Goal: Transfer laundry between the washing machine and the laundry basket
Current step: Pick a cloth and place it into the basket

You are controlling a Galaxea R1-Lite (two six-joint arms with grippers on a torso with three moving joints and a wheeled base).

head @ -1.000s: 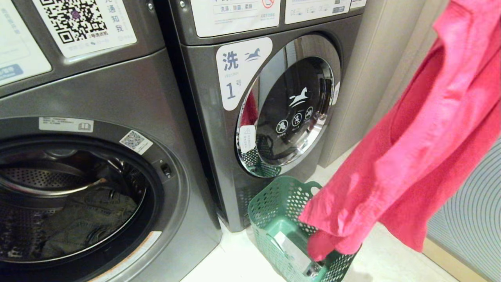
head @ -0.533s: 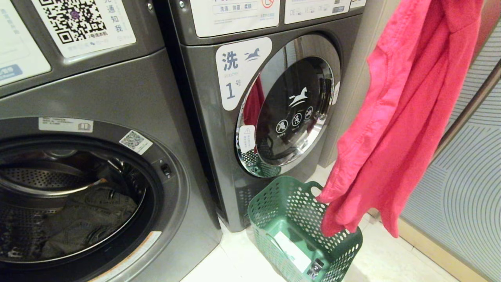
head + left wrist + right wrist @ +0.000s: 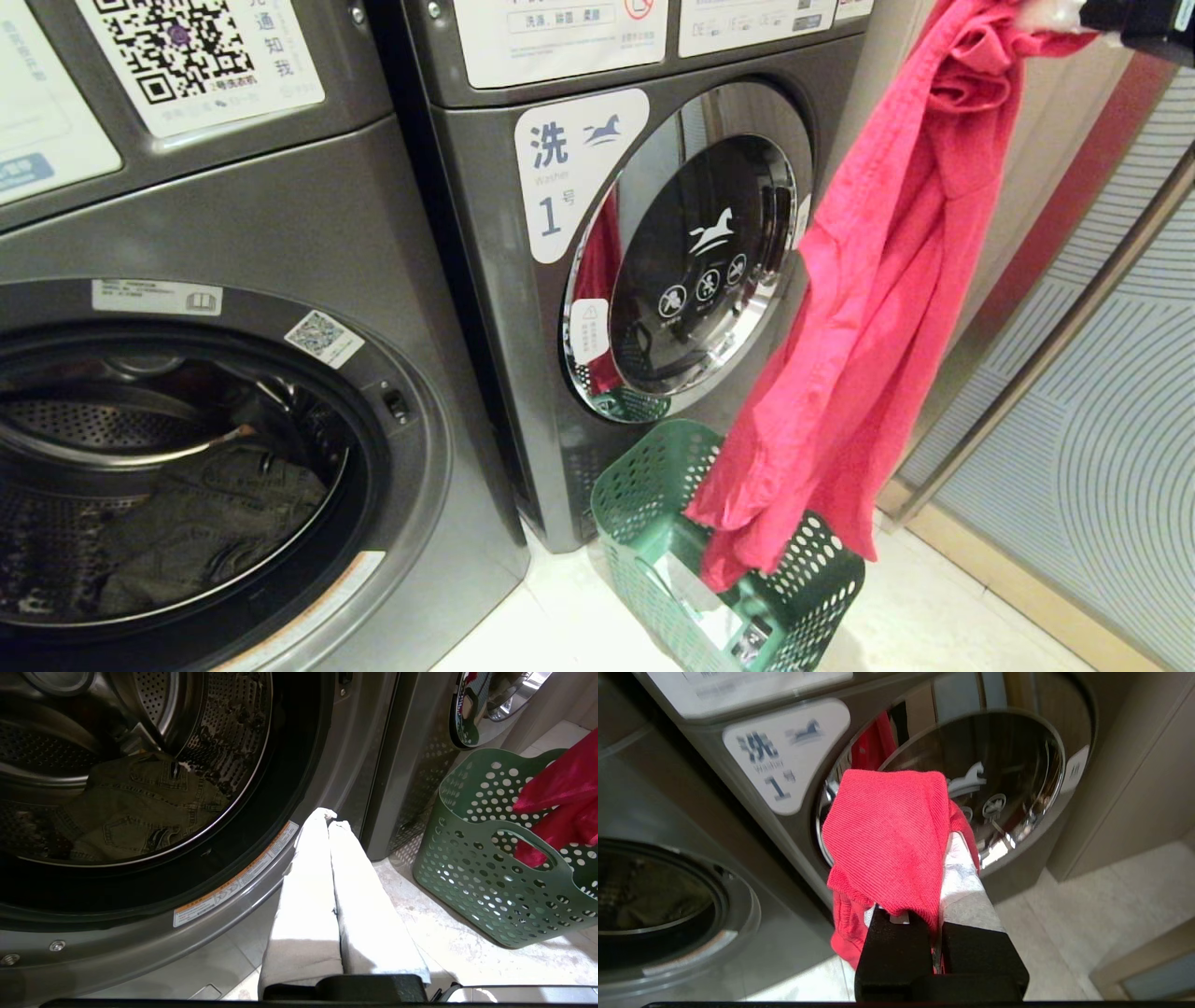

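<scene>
My right gripper [image 3: 1060,17] is high in the head view's top right corner, shut on a bright red garment [image 3: 868,308]. The cloth drapes over its fingers [image 3: 959,877] and hangs down long. Its lower end dips into the mouth of the green laundry basket [image 3: 644,485] on the floor. To the left the washing machine [image 3: 411,448] stands with its drum open, and a dark olive-grey garment [image 3: 205,523] lies inside. My left gripper [image 3: 328,817] is low by that washer's front ring, shut and empty. From there the basket [image 3: 467,868] shows with red cloth [image 3: 556,807] in it.
The washer labelled "1" [image 3: 569,177] stands right behind the basket with its chrome door [image 3: 700,252] shut. A beige wall panel [image 3: 868,187] and a patterned grey panel [image 3: 1102,448] close the right side. A white card [image 3: 695,593] lies on the basket's bottom.
The red garment has swung left and away from the camera, now hanging narrow with its lower end in the basket. My right gripper has come into the top right corner.
</scene>
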